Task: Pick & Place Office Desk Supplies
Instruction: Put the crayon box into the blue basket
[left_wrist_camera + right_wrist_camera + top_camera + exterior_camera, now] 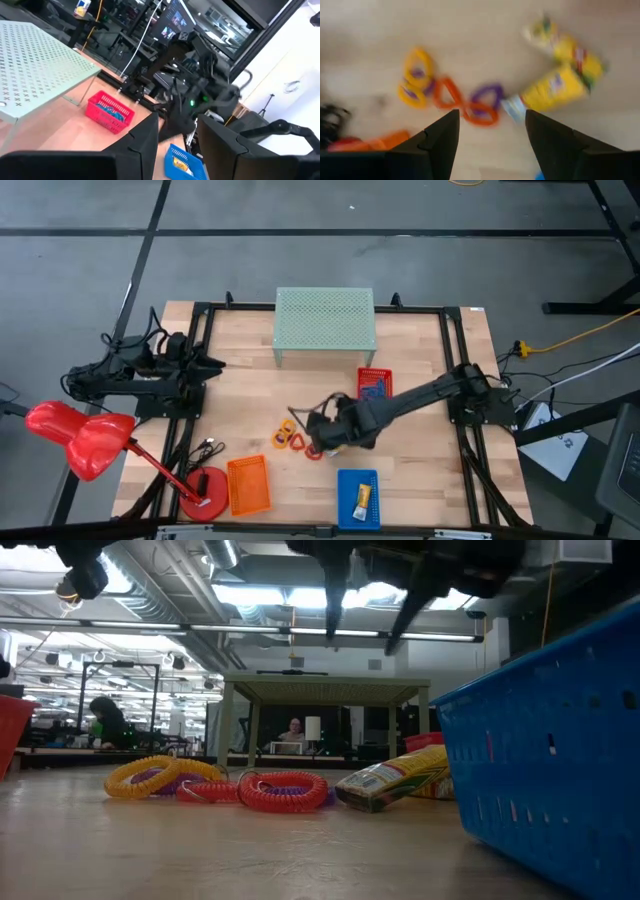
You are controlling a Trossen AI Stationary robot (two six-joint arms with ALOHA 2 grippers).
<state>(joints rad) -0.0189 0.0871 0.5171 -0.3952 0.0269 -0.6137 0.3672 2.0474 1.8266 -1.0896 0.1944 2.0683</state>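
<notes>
Several coiled rings, yellow (417, 75), orange-red (451, 94) and purple (489, 96), lie flat in a cluster on the wooden table (250, 410). Beside them lie two yellow packets (555, 86). In the low view the rings (285, 790) and a packet (395, 780) rest on the tabletop. My right gripper (492, 130) hangs open above them, pointing steeply down, with nothing between its fingers (365, 615). My left gripper (180, 145) is drawn back at the table's left side (215, 363), level, open and empty.
A red basket (375, 383) with blue items stands at the centre right. A blue basket (358, 497) with a yellow item and an orange basket (248, 485) stand near the front edge. A green perforated stand (325, 325) is at the back. A red desk lamp (80, 438) is at the front left.
</notes>
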